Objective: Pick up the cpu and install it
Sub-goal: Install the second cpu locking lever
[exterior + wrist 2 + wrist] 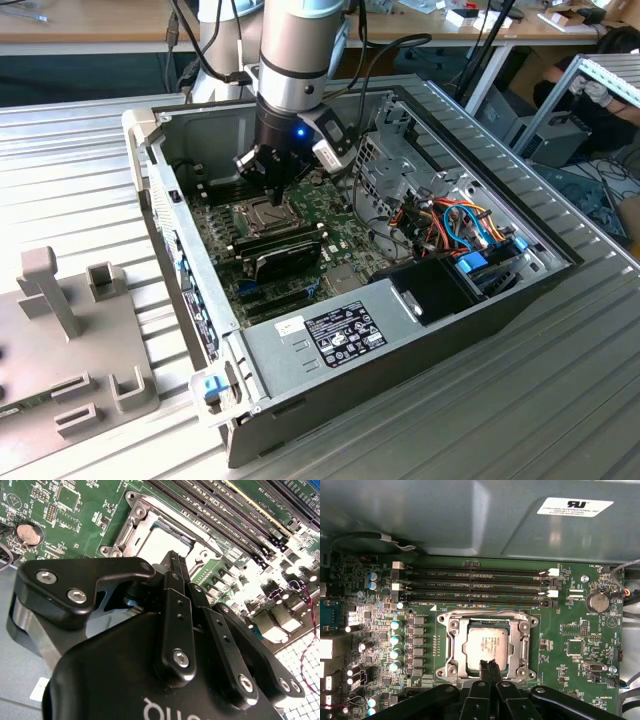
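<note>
The cpu [487,647]: a small, thin, square chip with a flat, pale silver-grey metal top that bore faint print. It lay flat and level, top face up, seated within the socket frame [525,645] on the green motherboard [570,645], its edges square to the frame's sides. In the second wrist view the cpu [161,541] appeared as a bright, washed-out square in the same frame, partly hidden at one edge.
</note>
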Controlling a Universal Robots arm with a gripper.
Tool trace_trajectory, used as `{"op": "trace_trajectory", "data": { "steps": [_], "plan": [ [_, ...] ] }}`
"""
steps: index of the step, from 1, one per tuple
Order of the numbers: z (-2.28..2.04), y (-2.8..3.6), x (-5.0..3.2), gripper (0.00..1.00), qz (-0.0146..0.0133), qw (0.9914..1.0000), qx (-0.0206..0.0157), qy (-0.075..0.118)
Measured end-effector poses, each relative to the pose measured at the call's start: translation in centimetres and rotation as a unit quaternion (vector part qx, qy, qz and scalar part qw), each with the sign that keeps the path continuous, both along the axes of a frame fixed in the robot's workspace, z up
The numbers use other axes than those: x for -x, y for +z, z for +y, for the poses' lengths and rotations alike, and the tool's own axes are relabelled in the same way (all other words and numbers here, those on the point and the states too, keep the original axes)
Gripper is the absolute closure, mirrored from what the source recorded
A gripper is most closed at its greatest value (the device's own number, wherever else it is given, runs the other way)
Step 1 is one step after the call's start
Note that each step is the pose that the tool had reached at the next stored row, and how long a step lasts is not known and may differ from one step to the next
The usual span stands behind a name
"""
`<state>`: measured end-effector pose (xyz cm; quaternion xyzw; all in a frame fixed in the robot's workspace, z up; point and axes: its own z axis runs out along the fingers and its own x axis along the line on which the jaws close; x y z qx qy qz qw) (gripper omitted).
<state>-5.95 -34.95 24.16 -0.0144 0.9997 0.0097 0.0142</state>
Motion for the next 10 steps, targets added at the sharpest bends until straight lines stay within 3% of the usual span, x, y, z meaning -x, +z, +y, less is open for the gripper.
{"op": "trace_trajectory", "data": {
  "steps": [10],
  "plan": [
    [-0.21, 0.00, 0.00, 0.89, 0.0000, 1.00000, 0.0000, 0.000]
  ]
}}
